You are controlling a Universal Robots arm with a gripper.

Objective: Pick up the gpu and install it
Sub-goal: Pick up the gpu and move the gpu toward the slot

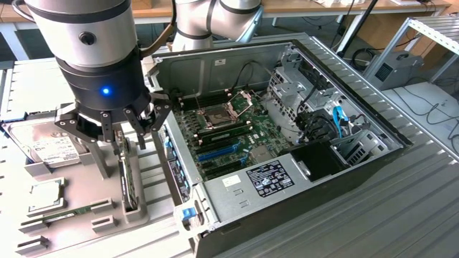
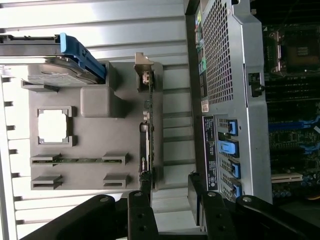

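Your gripper (image 1: pixel 120 138) is sitting right up by the lens, jaws partly open and gripping nothing, hanging just over the top edge of the gpu (image 1: pixel 128 180). The card is standing on edge in its slot on the tray (image 1: pixel 83 177), just beside the case (image 1: pixel 351 86), not lifted yet.

In the wrist view it's lining up much nearer one of the fingers (image 2: pixel 139 215) than the middle of the gap. So I'm thinking the big risk is that finger landing on the card's edge instead of sliding past it, which could tip it or jam it in the slot. The other finger is hanging close to the case's back wall, so it could clip the metal.

The hard drive (image 1: pixel 49 148) is lying well apart on the tray, so I'm not worrying about that.

Further in, the board (image 1: pixel 237 137) is showing its blue slots (image 1: pixel 215 154), with cables (image 1: pixel 337 121) dangling nearby. A crooked grip here would probably mean a crooked card there.
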